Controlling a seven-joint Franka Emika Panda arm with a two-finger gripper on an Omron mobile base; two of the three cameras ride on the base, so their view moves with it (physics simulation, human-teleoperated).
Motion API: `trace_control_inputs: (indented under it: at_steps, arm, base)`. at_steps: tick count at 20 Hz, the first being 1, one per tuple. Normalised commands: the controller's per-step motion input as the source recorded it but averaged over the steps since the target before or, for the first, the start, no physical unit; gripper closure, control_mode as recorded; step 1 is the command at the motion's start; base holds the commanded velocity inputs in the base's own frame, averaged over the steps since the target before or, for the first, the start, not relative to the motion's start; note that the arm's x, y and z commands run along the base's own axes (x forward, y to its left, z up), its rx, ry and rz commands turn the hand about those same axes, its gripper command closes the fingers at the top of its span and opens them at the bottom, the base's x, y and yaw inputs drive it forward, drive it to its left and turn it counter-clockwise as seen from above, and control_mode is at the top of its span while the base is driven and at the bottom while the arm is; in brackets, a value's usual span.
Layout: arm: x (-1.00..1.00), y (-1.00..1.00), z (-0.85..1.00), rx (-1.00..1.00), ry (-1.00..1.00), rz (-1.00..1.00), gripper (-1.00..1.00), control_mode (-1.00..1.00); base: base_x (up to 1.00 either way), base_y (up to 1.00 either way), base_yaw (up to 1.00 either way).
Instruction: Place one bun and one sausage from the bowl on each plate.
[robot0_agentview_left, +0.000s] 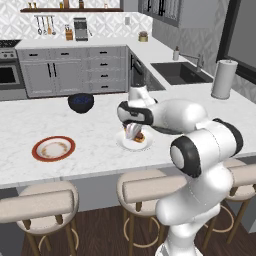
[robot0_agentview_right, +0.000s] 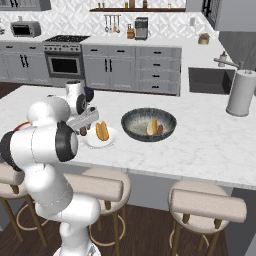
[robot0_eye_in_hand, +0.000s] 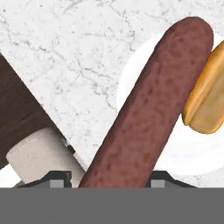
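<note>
Bowl sits centre of the right base view, one bun + one sausage left inside; red-rimmed plate lower left of the left base view, nothing on it. White plate fills the right of the hand view, bun on it at the right edge. Sausage runs diagonally, lower centre to upper right, over the plate's left edge, just beside the bun. Gripper at bottom centre: tips either side of the sausage's near end, prob. pinching it.
</note>
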Motion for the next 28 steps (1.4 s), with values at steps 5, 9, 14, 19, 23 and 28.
trace_control_inputs:
  at_steps: [5,9,14,19,23,28]
  arm:
    - [0.77,0.47,-0.17,-0.1,0.14,0.08,1.0,-1.0]
    - [0.53,-0.14,-0.77,-0.14,0.09,0.0,1.0,-1.0]
    - [0.58,-0.45,-0.59,-0.13,0.02,-0.01,-1.0,-1.0]
    - [0.32,-0.1,-0.14,-0.01,0.0,0.0,-1.0,-1.0]
    - [0.0,0.0,0.09,0.0,-0.03,-0.01,-1.0,-1.0]
    - [-0.48,-0.41,0.65,0.01,-0.25,-0.15,-1.0,-1.0]
  base:
    - [0.0,0.0,0.0]
    - [0.0,0.0,0.0]
    - [0.0,0.0,0.0]
    - [0.0,0.0,0.0]
    - [0.0,0.0,0.0]
    - [0.0,0.0,0.0]
